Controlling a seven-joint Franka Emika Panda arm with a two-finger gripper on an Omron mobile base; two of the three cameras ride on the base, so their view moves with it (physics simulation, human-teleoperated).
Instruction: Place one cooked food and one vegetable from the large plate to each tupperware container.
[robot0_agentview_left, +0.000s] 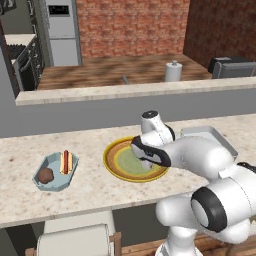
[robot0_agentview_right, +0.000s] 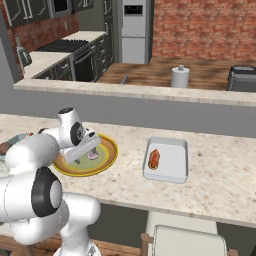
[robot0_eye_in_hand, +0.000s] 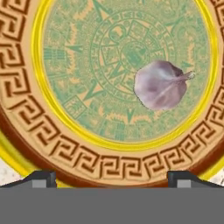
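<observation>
The pale whitish-purple bulb (robot0_eye_in_hand: 161, 85) lies alone on the green patterned centre of the large plate (robot0_eye_in_hand: 57, 140), its pointed tip aimed toward the rim; the hand view gives its veined skin clearly, while the right base view gives it as a small pale spot (robot0_agentview_right: 93, 156) beside the arm and the left base view hides it behind the wrist. The gripper (robot0_eye_in_hand: 112, 179) hangs over the plate with its jaws spread wide, holding nothing. The left base view has the light-blue octagonal container (robot0_agentview_left: 46, 186) with a hot dog (robot0_agentview_left: 66, 162) and the brown lump (robot0_agentview_left: 45, 175) in it; the right base view has the grey-white rectangular container (robot0_agentview_right: 175, 165) with the other hot dog (robot0_agentview_right: 153, 158). No writing can be read.
</observation>
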